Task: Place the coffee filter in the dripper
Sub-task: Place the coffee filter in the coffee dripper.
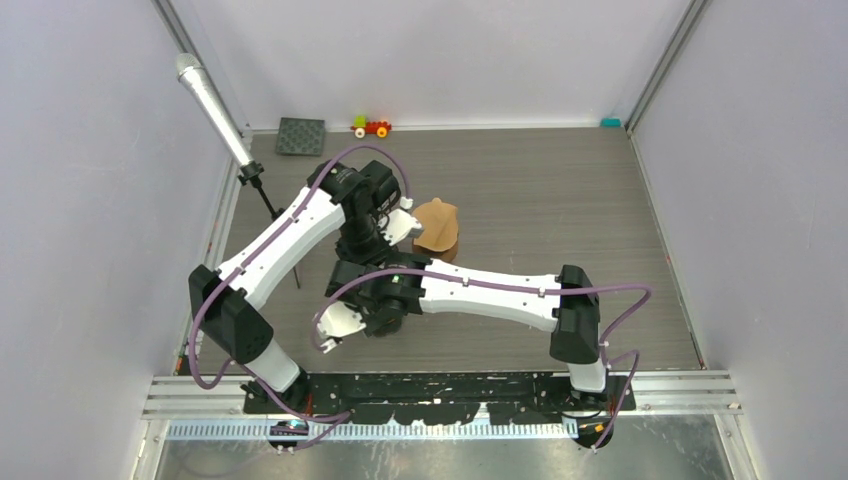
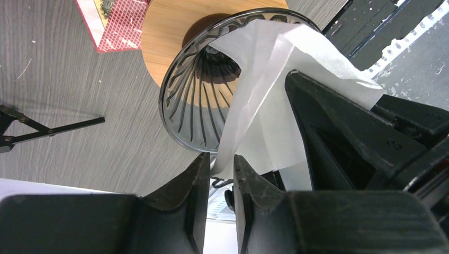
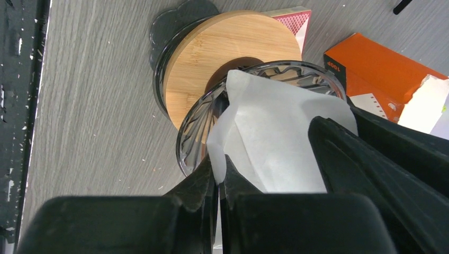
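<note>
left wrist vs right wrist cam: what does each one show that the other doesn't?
Left wrist only: black stand legs, and the left claw slightly parted around an edge of the paper filter. Right wrist only: an orange box, and the right claw pinched on the paper filter's edge. Both: the paper filter sitting partly in the glass dripper, its bamboo disc, and a red-patterned card.
</note>
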Controlling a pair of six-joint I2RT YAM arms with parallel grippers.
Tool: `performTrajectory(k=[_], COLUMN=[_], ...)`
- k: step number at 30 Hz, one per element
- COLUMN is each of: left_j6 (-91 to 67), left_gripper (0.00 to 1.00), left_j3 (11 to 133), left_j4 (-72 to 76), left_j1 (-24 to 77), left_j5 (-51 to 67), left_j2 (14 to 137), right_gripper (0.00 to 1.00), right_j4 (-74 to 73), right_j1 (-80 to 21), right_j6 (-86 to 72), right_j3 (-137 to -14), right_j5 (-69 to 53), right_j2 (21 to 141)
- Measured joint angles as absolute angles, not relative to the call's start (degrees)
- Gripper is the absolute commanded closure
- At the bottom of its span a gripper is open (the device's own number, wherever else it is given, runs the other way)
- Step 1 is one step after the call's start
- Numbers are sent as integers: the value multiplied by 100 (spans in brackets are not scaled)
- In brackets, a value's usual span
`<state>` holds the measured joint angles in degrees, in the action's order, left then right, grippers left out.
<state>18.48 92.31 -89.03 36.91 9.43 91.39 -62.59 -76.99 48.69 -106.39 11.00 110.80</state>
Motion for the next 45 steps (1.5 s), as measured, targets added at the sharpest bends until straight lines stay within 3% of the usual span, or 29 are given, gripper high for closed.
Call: performTrajectory(k=[4,14,19,45], left_j6=[1848,1841,1837,1820], left_gripper=[71,59,55,51], left_j3=[9231,9231,9233,9288], left_j4=[-8903,-8903,-8903,-8906], left_j1=[3691,3691,3691,3691], left_j5=[878,615,506,303], left_j2=[9139,9164,9181,9349], right_gripper=[83,55,47,40], right_j4=[-6158,-6084,-6086,-6261], right_j1=[-7655,-7594,-7588,-7535], right_j6=[4783,4587,4506,4338], right_j3=[-10523,-10510,-10512,-10530], right_j5=[1059,923,823,460], right_j2=[11056,10921,10864,10685])
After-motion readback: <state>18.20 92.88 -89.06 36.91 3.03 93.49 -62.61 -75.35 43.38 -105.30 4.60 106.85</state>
